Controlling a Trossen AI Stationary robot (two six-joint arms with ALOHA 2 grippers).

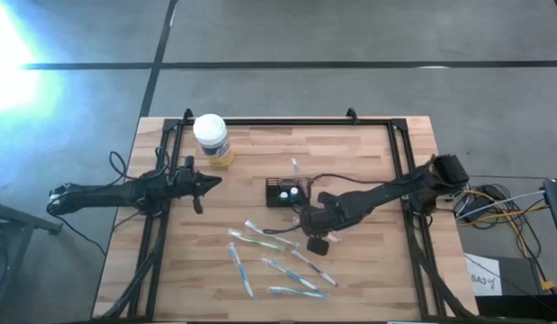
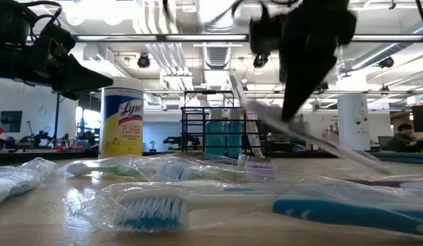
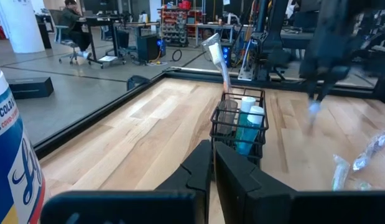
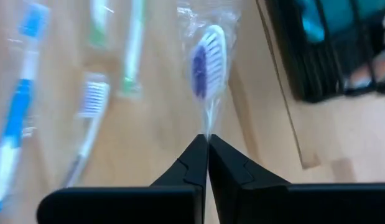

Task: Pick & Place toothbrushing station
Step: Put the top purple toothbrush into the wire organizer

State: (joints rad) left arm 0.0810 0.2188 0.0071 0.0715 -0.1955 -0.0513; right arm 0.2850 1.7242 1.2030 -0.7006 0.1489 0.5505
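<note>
The toothbrushing station (image 1: 276,193) is a small black slotted holder standing mid-table, with white-capped tubes in it and one wrapped toothbrush (image 1: 296,167) sticking up out of its top. It also shows in the left wrist view (image 3: 239,121) and the low view (image 2: 221,133). My right gripper (image 1: 305,222) is just near of the station, shut on a wrapped purple-bristled toothbrush (image 4: 208,62). My left gripper (image 1: 211,183) is shut and empty above the table's left part, left of the station. My right gripper pinches the wrapped toothbrush at its thin neck (image 4: 208,127), just behind the head, between the two fingertips. The purple-bristled head sticks out ahead of the fingers. In the low view the brush (image 2: 341,152) slants down past the gripper; whether its low end touches the table I cannot tell.
A yellow jar with a white lid (image 1: 212,139) stands at the far left, close to my left gripper. Several wrapped toothbrushes (image 1: 260,239) lie spread over the near middle of the table. A black frame (image 1: 278,121) runs along the table's edges.
</note>
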